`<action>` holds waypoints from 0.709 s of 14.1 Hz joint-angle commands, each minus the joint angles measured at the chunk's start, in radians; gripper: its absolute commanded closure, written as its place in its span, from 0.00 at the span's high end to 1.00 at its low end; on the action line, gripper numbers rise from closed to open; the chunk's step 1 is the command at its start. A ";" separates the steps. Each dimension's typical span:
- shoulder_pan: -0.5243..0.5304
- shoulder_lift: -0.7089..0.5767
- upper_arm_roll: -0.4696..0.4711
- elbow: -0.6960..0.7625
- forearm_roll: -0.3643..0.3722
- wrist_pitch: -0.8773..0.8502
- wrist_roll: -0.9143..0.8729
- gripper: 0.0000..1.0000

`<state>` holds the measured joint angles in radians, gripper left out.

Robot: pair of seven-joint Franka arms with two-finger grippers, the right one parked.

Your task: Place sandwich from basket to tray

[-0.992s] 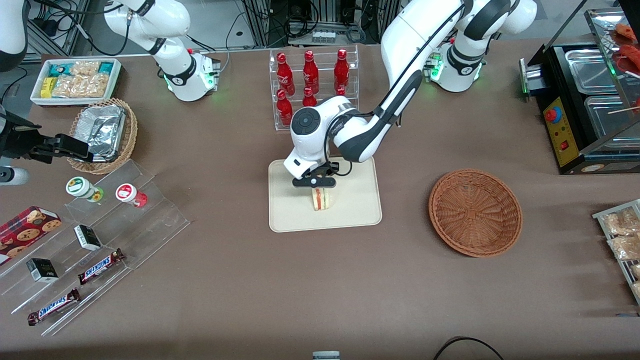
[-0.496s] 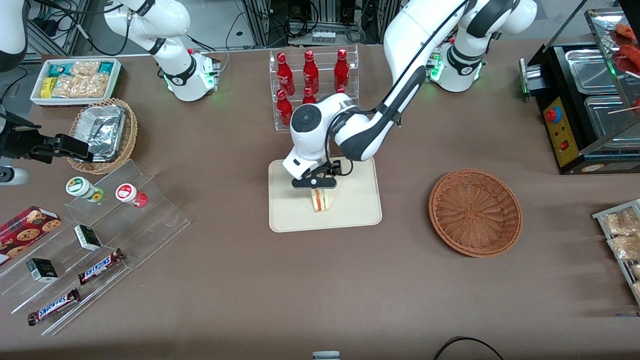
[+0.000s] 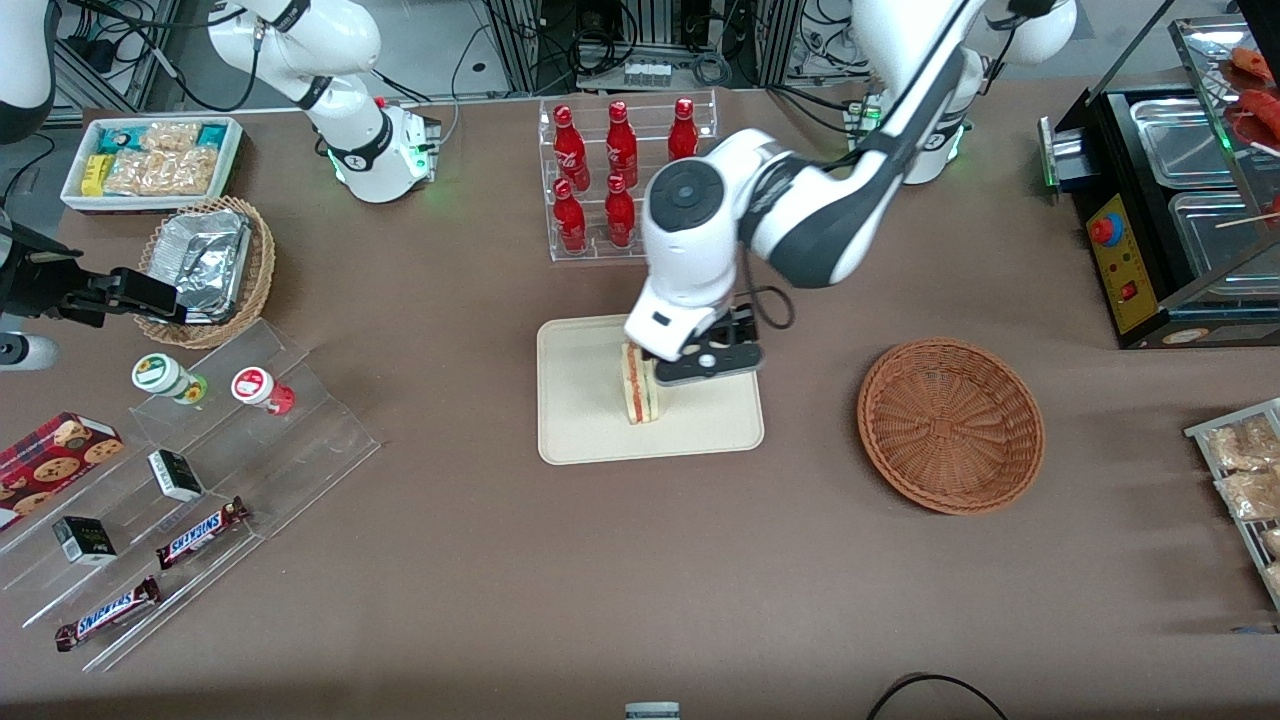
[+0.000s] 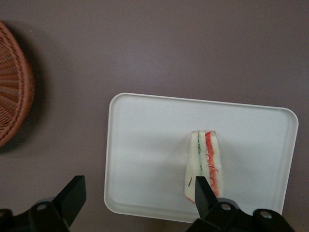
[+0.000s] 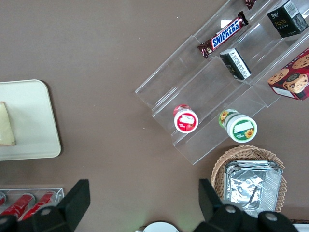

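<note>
The sandwich [image 3: 640, 385] stands on its edge on the beige tray [image 3: 580, 425], its red and green filling layers facing the front camera. My gripper [image 3: 703, 362] hangs above the tray beside the sandwich, on the side toward the reddish-brown basket [image 3: 950, 425]. In the left wrist view the gripper [image 4: 139, 193] is open, with the tray [image 4: 145, 145] and the sandwich's edge showing between its fingers. One fingertip [image 4: 203, 191] overlaps the sandwich [image 4: 205, 164] in that view. The basket [image 4: 12, 96] holds nothing. The right wrist view catches the tray [image 5: 29, 121] and a sliver of the sandwich [image 5: 6, 126].
A clear rack of red bottles [image 3: 625, 180] stands just farther from the front camera than the tray. A tan basket with a foil container [image 3: 205, 265], a white snack bin [image 3: 150, 160] and a stepped acrylic shelf [image 3: 180, 480] lie toward the parked arm's end. A black appliance [image 3: 1170, 200] sits toward the working arm's end.
The gripper has let go of the sandwich, risen and shifted toward the basket. The sandwich stays standing on the tray.
</note>
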<state>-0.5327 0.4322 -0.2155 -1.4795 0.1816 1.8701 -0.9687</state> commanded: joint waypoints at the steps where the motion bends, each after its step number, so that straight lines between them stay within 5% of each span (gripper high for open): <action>1: 0.065 -0.090 -0.004 -0.028 -0.028 -0.078 0.071 0.99; 10: 0.341 -0.309 -0.002 -0.065 -0.117 -0.313 0.474 0.99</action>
<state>-0.2407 0.1776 -0.2091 -1.4959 0.0845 1.5670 -0.5567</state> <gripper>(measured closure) 0.004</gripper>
